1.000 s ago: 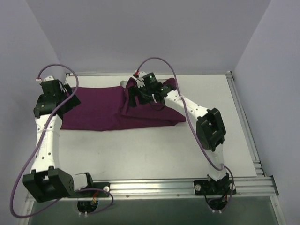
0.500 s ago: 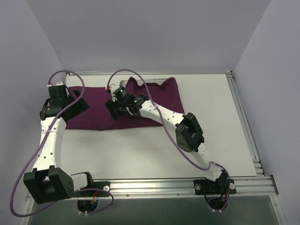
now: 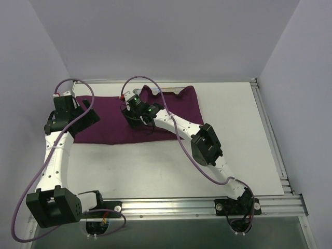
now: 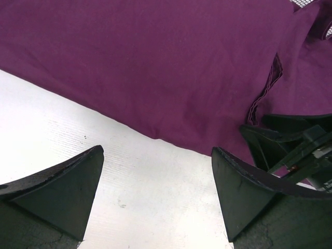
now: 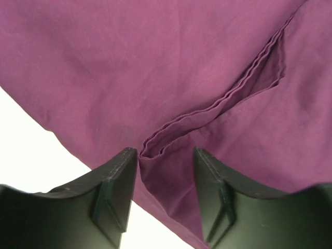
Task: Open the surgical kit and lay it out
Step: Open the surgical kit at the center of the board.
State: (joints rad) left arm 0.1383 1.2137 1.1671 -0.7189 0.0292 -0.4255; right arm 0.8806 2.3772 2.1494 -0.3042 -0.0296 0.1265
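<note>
right end effector (image 5: 165, 155) shifted left | parted astride cloth wrap (image 5: 155, 67) fold | left end effector (image 4: 156, 151) agape

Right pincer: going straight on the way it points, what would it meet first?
The right pincer would meet the purple cloth wrap first, at its folded hem; it seems close, but depth is unclear.
</note>
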